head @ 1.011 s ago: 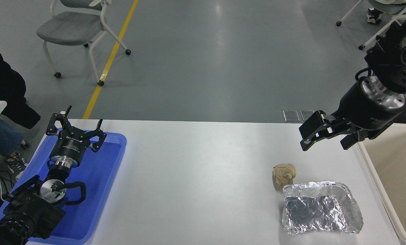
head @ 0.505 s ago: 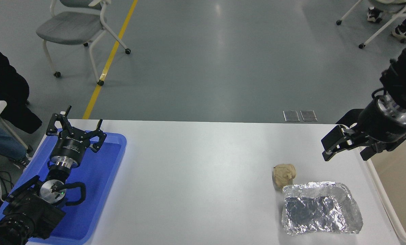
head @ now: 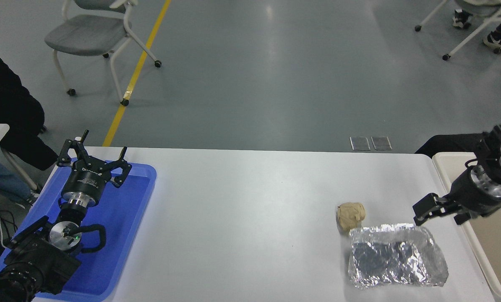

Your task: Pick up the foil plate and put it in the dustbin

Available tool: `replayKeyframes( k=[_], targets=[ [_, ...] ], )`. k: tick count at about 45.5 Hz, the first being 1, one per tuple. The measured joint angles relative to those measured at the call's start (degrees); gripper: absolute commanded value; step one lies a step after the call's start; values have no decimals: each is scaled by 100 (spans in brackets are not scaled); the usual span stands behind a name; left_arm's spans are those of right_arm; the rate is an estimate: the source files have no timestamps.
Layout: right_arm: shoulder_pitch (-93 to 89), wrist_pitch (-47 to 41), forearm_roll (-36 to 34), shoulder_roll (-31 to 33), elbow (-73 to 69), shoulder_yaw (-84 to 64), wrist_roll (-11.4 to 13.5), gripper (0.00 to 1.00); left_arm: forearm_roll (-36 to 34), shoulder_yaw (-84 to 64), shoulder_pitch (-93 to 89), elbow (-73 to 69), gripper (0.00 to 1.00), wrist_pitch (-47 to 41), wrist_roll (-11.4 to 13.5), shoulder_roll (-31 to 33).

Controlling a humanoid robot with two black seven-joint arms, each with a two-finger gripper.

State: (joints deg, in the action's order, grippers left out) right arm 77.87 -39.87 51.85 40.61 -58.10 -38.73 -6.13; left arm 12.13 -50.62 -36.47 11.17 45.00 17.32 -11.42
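The foil plate [head: 397,258], a crinkled silver tray with a dark inside, lies on the white table near its front right. The cream dustbin [head: 452,156] stands at the table's right end, mostly cut off by the picture's edge. My right gripper [head: 439,217] is open and empty. It hangs well above the table, near the plate's far right corner, beside the dustbin's rim. My left gripper [head: 93,161] is open and parked over the blue tray at the lower left.
A small crumpled tan paper ball [head: 350,214] sits touching the plate's far left corner. A flat blue tray [head: 129,218] lies at the table's left. A person in dark clothing [head: 7,109] is at the left edge. Chairs stand on the floor beyond.
My right gripper has come down and to the right, from high over the table's far side to near the foil plate. The plate, the ball and the left arm have not moved.
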Motion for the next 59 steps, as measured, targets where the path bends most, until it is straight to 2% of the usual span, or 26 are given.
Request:
replayKeyframes(
  k=[18, 20, 21, 24, 31, 34, 35, 36, 37, 59],
  targets=[
    [-1546, 1060, 391, -328, 772, 581, -25, 100, 0, 0, 0, 0, 100, 0, 0, 0],
    [-1670, 1181, 405, -354, 820, 640, -25, 97, 0, 0, 0, 0, 100, 0, 0, 0],
    [-1717, 1222, 410, -364, 835, 658, -25, 93, 0, 0, 0, 0, 100, 0, 0, 1],
    [-1852, 1346, 426, -389, 875, 711, -26, 73, 0, 0, 0, -1, 100, 0, 0, 1],
    [-2036, 1547, 440, -424, 936, 800, -54, 43, 0, 0, 0, -1, 100, 0, -1, 0],
    [-2088, 1609, 444, -432, 953, 833, -65, 33, 0, 0, 0, -1, 100, 0, -1, 1],
    [-2099, 1622, 446, -433, 959, 839, -67, 21, 0, 0, 0, -1, 100, 0, 0, 1],
    [-2113, 1640, 448, -435, 968, 848, -70, 2, 0, 0, 0, -1, 100, 0, -1, 1],
    [-2122, 1651, 449, -436, 975, 854, -71, 0, 0, 0, 0, -1, 100, 0, -1, 1],
    [-2164, 1745, 464, -435, 1001, 905, -89, 0, 0, 0, -3, 2, 100, 0, -1, 5]
  ],
)
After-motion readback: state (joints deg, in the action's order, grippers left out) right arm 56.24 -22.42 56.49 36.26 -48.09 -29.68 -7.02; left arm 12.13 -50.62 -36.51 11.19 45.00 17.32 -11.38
